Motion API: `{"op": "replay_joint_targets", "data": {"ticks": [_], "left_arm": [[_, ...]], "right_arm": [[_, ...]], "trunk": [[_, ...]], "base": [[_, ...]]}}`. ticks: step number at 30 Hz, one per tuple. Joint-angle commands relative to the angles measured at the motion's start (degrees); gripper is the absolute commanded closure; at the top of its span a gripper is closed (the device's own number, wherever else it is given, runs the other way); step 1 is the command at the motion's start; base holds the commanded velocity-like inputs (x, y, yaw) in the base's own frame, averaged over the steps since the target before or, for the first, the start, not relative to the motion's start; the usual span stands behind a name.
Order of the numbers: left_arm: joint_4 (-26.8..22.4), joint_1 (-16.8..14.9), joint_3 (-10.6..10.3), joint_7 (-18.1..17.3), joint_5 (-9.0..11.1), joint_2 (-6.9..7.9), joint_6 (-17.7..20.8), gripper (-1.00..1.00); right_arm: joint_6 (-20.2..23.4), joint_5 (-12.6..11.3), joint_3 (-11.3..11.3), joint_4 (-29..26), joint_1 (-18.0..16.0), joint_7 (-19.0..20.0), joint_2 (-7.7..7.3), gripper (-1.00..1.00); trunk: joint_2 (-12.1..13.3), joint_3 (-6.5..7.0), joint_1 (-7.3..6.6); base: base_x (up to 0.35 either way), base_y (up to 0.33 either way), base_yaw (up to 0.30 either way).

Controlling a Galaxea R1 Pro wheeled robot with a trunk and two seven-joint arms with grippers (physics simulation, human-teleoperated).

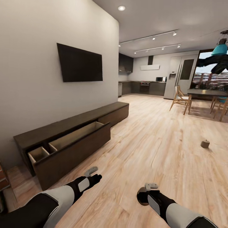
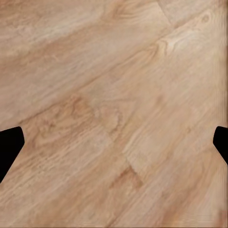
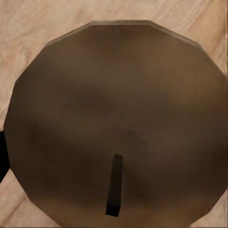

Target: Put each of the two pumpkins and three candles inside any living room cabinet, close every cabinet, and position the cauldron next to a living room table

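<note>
The long, low, dark brown cabinet [image 1: 104,110] runs along the left wall, with a wide drawer [image 1: 79,144] and a narrow one [image 1: 38,155] pulled out, both looking empty. My right gripper [image 1: 144,193] hangs low over the floor, shut on a dark brown candle [image 1: 141,199]. The right wrist view shows that candle's round top [image 3: 118,95] and black wick [image 3: 114,185] up close. Another small tan candle [image 1: 205,144] stands on the floor at the right. My left gripper [image 1: 94,176] is open above bare planks, its fingertips [image 2: 9,147] far apart with nothing between them.
A black TV [image 1: 79,63] hangs on the wall above the cabinet. A dark dining table [image 1: 207,92] with wooden chairs [image 1: 180,98] stands at the far right, and kitchen units [image 1: 142,87] line the back wall. Open wooden floor [image 1: 152,136] stretches ahead.
</note>
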Motion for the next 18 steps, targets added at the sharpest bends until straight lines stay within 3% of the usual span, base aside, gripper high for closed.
{"op": "replay_joint_targets", "data": {"ticks": [1,18], "left_arm": [[0.1,-0.1,-0.5,0.1,0.5,-0.03,0.1,-1.0],[0.0,-0.1,-0.5,0.1,0.5,-0.02,0.1,-1.0]], "right_arm": [[0.4,-0.5,0.5,-0.2,0.0,-0.4,-0.02,1.0],[0.6,-0.5,0.5,-0.2,0.0,-0.4,-0.02,1.0]], "trunk": [[0.0,-0.08,0.02],[0.0,-0.11,0.02]], "base": [[0.301,-0.199,-0.077],[0.301,-0.2,-0.009]]}}
